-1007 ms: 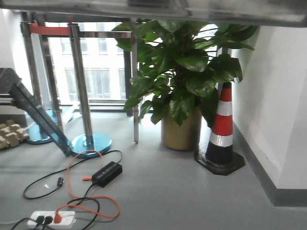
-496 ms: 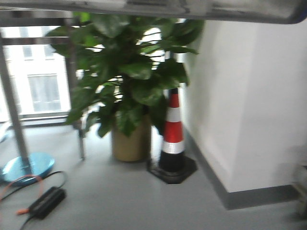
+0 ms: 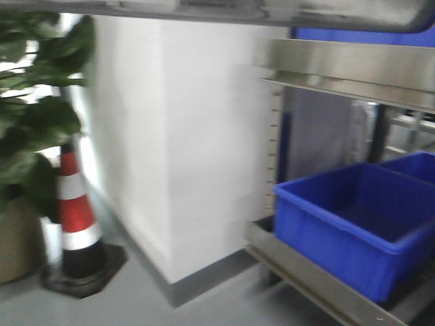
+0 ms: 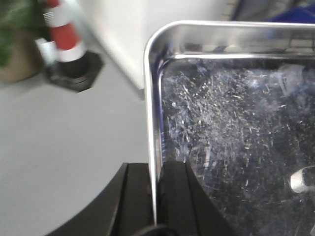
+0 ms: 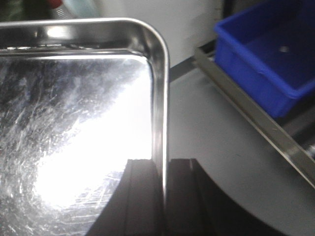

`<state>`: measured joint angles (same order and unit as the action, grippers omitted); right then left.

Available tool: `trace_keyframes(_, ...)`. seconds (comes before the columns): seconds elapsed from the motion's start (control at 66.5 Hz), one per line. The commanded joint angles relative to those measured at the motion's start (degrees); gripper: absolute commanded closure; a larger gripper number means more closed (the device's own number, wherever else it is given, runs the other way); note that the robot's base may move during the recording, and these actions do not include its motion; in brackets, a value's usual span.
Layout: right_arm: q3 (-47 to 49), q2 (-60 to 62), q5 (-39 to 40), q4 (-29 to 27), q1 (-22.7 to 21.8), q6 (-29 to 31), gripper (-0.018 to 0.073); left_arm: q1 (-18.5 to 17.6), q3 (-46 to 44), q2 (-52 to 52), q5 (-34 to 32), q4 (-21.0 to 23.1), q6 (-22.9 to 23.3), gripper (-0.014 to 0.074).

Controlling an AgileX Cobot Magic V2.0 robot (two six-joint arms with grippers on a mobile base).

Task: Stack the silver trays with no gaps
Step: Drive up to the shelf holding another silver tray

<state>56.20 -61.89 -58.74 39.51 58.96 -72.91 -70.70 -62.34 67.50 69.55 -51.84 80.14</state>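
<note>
**Silver Tray Gripped at Both Rims; No Stack Yet in View**

A silver tray (image 4: pixel 231 147) was held clear of the grey floor (image 4: pixel 64 147), with its scratched inner face turned up toward the wrist cameras. The left fingers (image 4: pixel 178 196) were clenched on its left rim, one inside the wall and one outside, just below a rounded corner. The right fingers (image 5: pixel 142 196) were clamped in like manner on a right rim. It was judged, not seen, that one and the same tray was borne by both arms.

No second tray was shown in any view, nor any desk on which a stack might be built. In the front view, blue bins (image 3: pixel 353 224) were seen on a steel rack (image 3: pixel 306 272) to the right of a white wall (image 3: pixel 183 149). A traffic cone (image 3: pixel 76 217) and a plant (image 3: pixel 34 102) were seen to its left.

The task was judged to be short of its main step. A tray was in hand, but nothing was yet stacked. It was left to be lowered squarely onto another tray and seated so that no gap was left.
</note>
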Motion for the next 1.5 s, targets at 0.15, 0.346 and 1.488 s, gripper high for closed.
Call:
trace_keyframes(0.15,0.26,0.28,2.63,2.29,0.00,0.40,0.0574,-0.35,-0.07,-0.16,-1.94,-1.46,-0.06,0.0605)
trace_keyframes(0.346,0.26,0.28,2.63,2.29,0.00,0.40,0.0574,-0.35,-0.07,-0.16,-1.94,-1.46,-0.06,0.0605)
trace_keyframes(1.488,0.26,0.28,3.27,2.29,0.00,0.40,0.0574,-0.35,-0.07,-0.16,-1.94,-1.46,-0.06,0.0605)
